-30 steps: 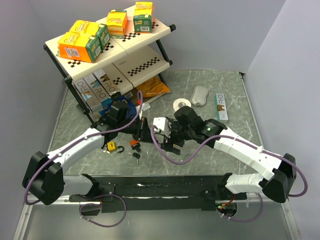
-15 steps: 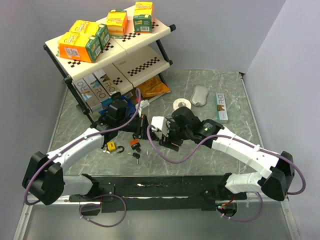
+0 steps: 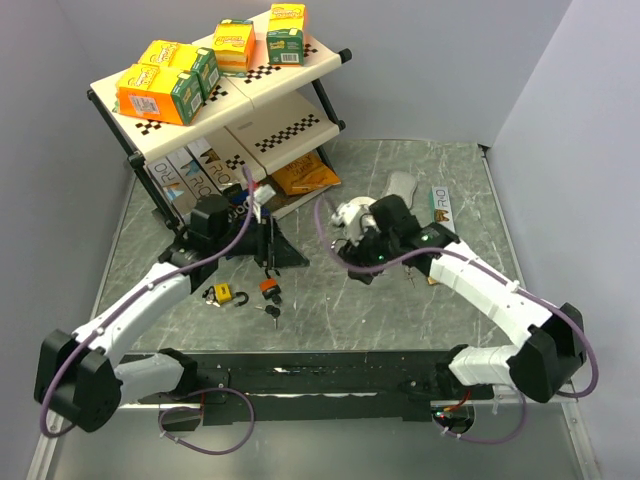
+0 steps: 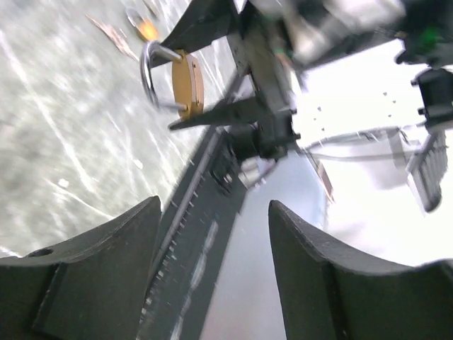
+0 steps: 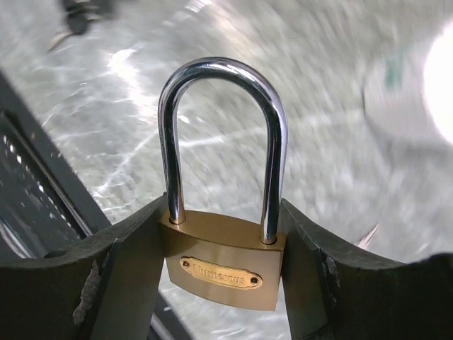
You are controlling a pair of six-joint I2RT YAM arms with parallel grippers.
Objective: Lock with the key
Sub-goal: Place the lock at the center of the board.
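Observation:
A brass padlock (image 5: 223, 262) with a long steel shackle is gripped by its body sides in my right gripper (image 5: 223, 207). Both shackle legs sit in the body. From the left wrist view the same padlock (image 4: 185, 85) hangs in the air ahead, held by the other arm. My left gripper (image 4: 212, 212) is open with nothing between its fingers and sits near the shelf's foot (image 3: 283, 255). My right gripper (image 3: 355, 262) is right of the table's middle. A small dark-headed key (image 3: 272, 312) lies on the table, apart from both grippers.
A yellow padlock (image 3: 225, 295) and an orange one (image 3: 268, 288) lie near the key. A three-tier shelf (image 3: 290, 130) with boxes stands at the back left. A disc (image 3: 358, 210), a grey oval object (image 3: 402, 188) and a flat box (image 3: 441, 210) lie behind the right arm.
The two grippers were together at the table's middle. My left gripper has opened and drawn back toward the shelf. My right arm has swung right, carrying the brass padlock.

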